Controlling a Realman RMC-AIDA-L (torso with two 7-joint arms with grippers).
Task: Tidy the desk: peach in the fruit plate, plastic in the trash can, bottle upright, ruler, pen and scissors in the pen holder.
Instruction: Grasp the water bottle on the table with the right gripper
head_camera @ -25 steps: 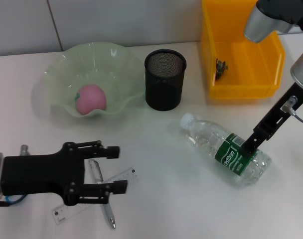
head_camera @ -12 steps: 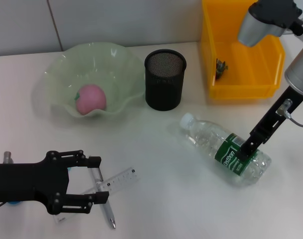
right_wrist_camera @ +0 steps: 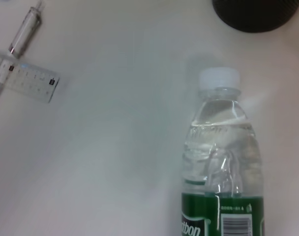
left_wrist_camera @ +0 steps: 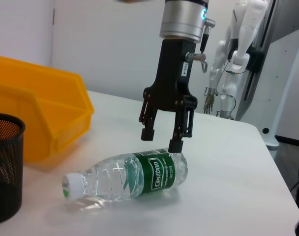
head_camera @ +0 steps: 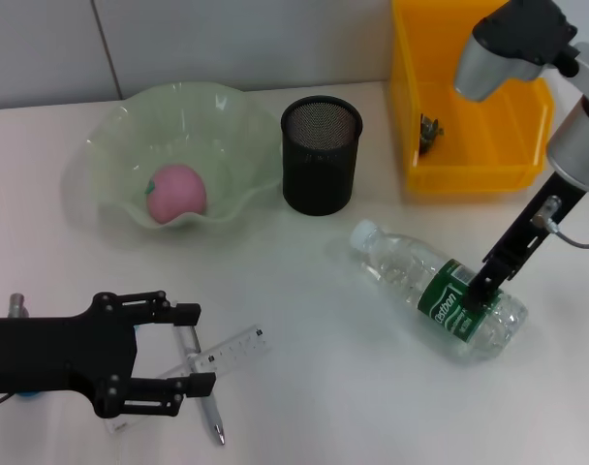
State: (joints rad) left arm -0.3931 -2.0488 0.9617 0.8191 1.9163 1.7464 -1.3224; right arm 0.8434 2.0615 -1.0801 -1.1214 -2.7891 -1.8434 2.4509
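The white desk (head_camera: 304, 407) spreads under both my arms, and at its far right corner sits the yellow bin (head_camera: 469, 107) that serves as trash can, with a small dark scrap lying inside it. Far left is the pale green fruit plate (head_camera: 110, 145), and the pink peach (head_camera: 175, 191) already rests in its hollow. My left gripper (head_camera: 193, 349) hovers low over the near left part of the desk, fingers spread wide apart, with the ruler (head_camera: 238, 344) and the pen (head_camera: 207, 412) lying crossed on the surface just at and beyond its fingertips; neither is held. The black mesh pen holder (head_camera: 320, 155) stands upright between the plate and the bin. The clear bottle (head_camera: 435, 291) lies on its side in front of the bin, white cap pointing toward the pen holder, green label toward the base. My right gripper (left_wrist_camera: 163, 137) comes straight down over that labelled end, fingers apart, one tip touching or nearly touching the label and the other just above the bottle, not clamped on it.
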